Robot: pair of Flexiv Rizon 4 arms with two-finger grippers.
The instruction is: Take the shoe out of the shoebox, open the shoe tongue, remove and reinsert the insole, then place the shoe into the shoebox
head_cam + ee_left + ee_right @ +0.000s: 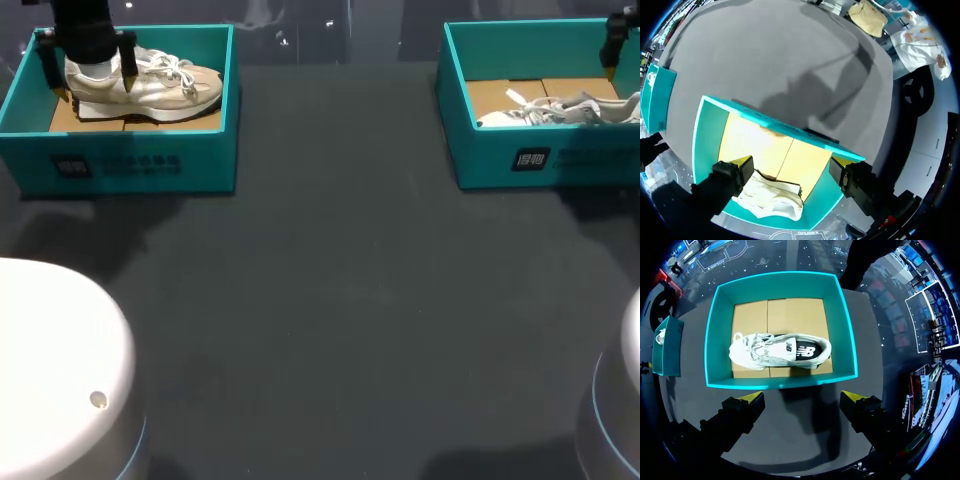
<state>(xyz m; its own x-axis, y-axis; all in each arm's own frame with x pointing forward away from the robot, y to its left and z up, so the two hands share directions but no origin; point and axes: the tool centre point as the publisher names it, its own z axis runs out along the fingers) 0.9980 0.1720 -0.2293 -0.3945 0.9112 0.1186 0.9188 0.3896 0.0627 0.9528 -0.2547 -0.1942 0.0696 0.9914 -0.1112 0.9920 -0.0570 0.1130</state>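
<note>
Though soft in the upper, probably light, firm at heel of left shoe [160, 85]; best pinched there, with left gripper [792, 165] spread above it, right gripper [802, 397] spread too.

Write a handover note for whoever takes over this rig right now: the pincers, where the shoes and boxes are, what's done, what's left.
Left pincer: open, held above the left box, over the left shoe, not clamped on it.
Right pincer: open and empty, over the table beside the right box; the right shoe sits upright inside.
Done: nothing visible; both shoes are in their boxes.
Left: lift a shoe out, open the tongue, pull and refit the insole, put the shoe back in the box.
</note>
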